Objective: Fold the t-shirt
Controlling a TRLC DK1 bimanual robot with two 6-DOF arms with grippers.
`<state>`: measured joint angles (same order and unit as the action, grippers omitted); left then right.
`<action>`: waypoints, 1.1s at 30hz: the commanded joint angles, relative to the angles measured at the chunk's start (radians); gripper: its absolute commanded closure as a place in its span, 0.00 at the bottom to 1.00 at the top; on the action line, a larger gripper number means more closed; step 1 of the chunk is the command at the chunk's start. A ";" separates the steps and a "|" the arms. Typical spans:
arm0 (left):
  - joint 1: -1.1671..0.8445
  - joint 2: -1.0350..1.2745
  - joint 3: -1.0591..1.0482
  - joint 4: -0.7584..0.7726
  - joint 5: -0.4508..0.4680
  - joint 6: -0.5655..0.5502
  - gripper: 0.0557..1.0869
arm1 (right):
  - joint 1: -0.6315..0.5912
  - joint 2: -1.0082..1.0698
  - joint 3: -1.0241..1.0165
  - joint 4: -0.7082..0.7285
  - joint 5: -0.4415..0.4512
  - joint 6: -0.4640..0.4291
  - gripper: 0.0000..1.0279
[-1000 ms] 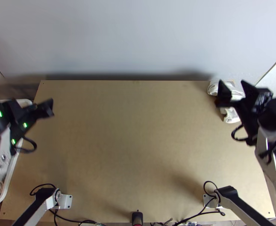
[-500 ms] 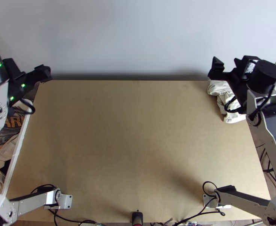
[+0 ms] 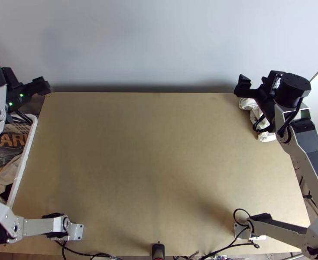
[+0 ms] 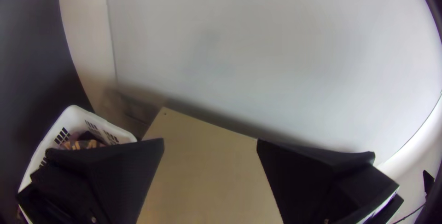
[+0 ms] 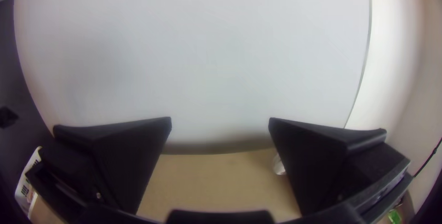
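My left gripper (image 3: 42,86) is above the table's far left corner; in the left wrist view the left gripper (image 4: 210,142) is open, with nothing between its fingers. Over the far right corner is my right gripper (image 3: 256,81), and the right wrist view shows the right gripper (image 5: 220,119) open and holding nothing. A whitish cloth (image 3: 266,136) lies bunched at the table's right back edge, partly hidden under the right arm. Part of that white cloth (image 5: 278,165) shows beside a finger in the right wrist view. I cannot tell whether it is a t-shirt.
A white basket (image 3: 24,160) beside the table's left edge holds a dark garment with orange print (image 3: 7,149) and some beige cloth (image 3: 5,175). The bare wooden table (image 3: 154,164) spreads between the arms, with a pale wall (image 3: 159,43) behind it. Cables (image 3: 89,255) run along the near edge.
Both grippers have moved toward the table's far edge, then slightly to the left in the top view. More of the basket's contents is uncovered. The white cloth lies where it was.
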<state>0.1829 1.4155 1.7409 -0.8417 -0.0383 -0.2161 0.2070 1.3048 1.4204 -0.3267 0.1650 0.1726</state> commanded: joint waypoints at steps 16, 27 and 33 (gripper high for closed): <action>0.472 0.260 0.109 -0.017 0.002 0.156 0.05 | 0.031 0.065 -0.072 0.006 0.019 -0.059 0.04; 0.685 0.433 0.065 0.039 0.000 0.198 0.05 | 0.068 0.063 -0.101 0.026 0.030 -0.087 0.05; 0.757 0.523 0.012 0.124 0.000 0.215 0.05 | 0.085 0.060 -0.130 0.032 0.037 -0.088 0.05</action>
<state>0.8467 1.8359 1.7916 -0.7780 -0.0380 -0.0170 0.2733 1.3670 1.3178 -0.3000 0.1951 0.0910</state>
